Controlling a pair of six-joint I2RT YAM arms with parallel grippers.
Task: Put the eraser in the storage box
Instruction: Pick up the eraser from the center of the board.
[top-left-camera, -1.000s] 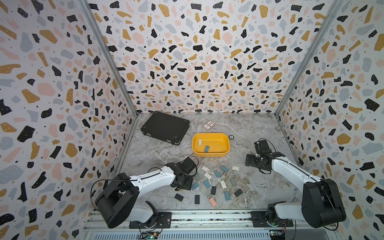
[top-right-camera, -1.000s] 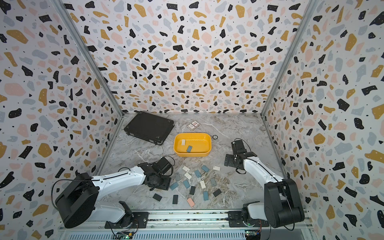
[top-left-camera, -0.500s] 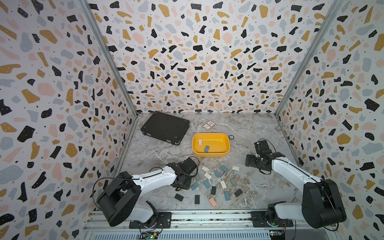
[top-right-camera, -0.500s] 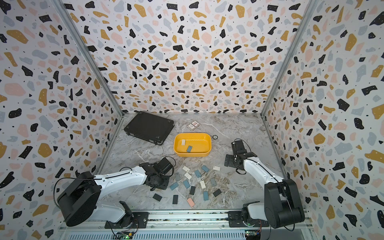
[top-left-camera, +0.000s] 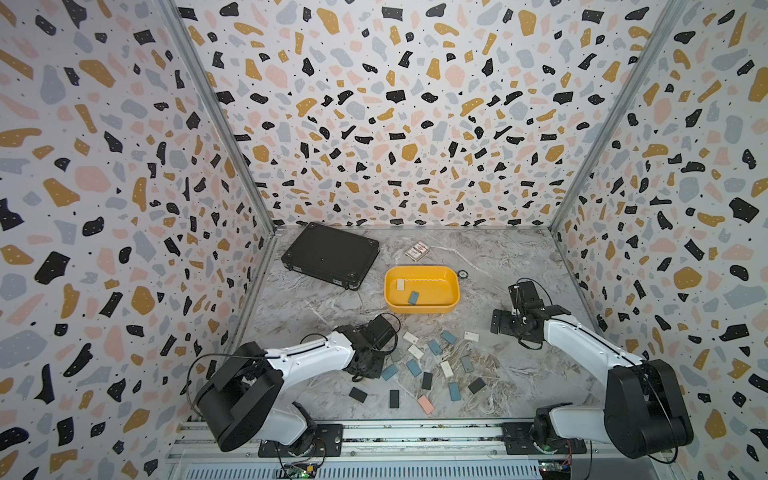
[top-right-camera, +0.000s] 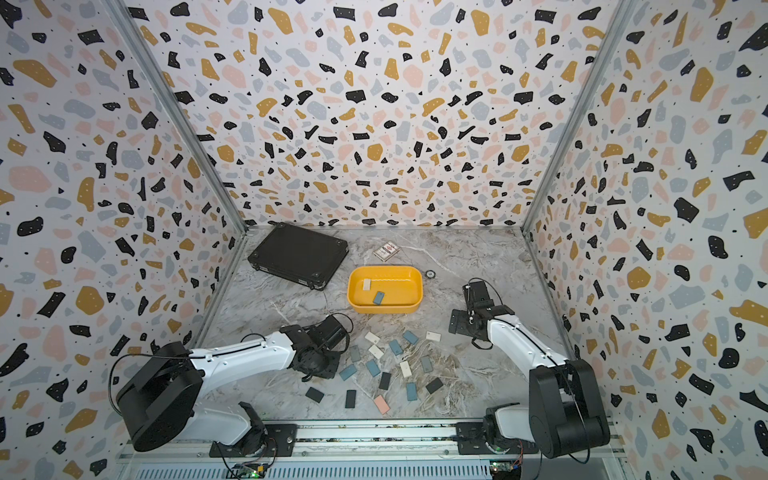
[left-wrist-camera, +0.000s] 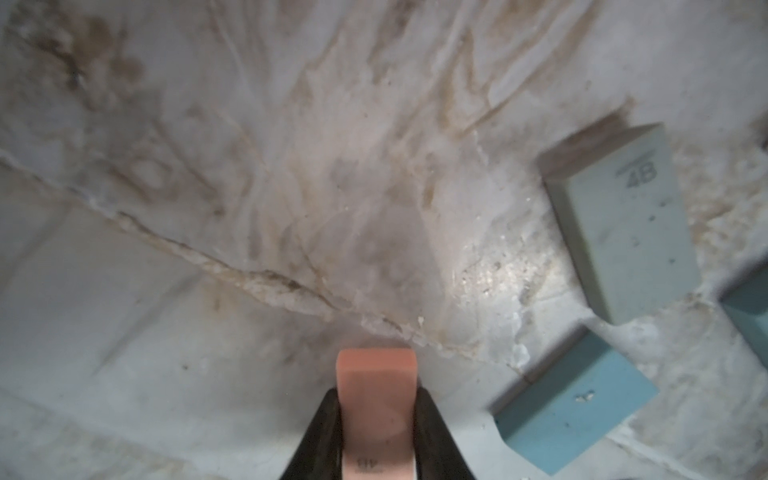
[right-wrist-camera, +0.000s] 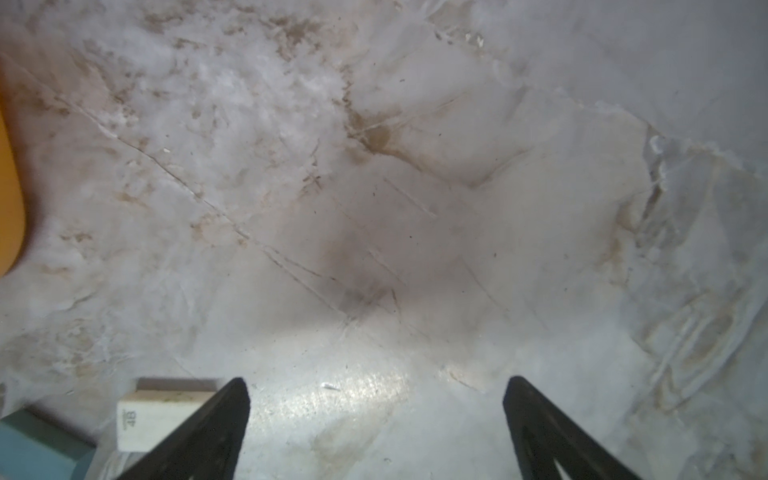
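In the left wrist view my left gripper (left-wrist-camera: 377, 394) is shut on a pink eraser (left-wrist-camera: 376, 374), whose end sticks out beyond the black fingertips just above the marble floor. In both top views that gripper (top-left-camera: 370, 362) (top-right-camera: 318, 365) sits low at the left edge of several loose erasers (top-left-camera: 432, 365), and the held eraser is hidden under it. The yellow storage box (top-left-camera: 422, 308) (top-right-camera: 384, 309) stands farther back, holding a white eraser (top-left-camera: 400, 284) and a blue one (top-left-camera: 413, 297). My right gripper (right-wrist-camera: 376, 395) (top-left-camera: 503, 322) is open over bare marble to the box's right.
A black case (top-left-camera: 332, 254) lies at the back left, with a card pack (top-left-camera: 417, 250) and a small round item (top-left-camera: 462, 273) behind the box. A grey-green eraser (left-wrist-camera: 623, 224) and a blue eraser (left-wrist-camera: 573, 399) lie close beside the left gripper. A white eraser (right-wrist-camera: 162, 415) sits next to a right finger.
My left gripper has closed from open onto the pink eraser, staying at about the same spot. The right arm has not moved.
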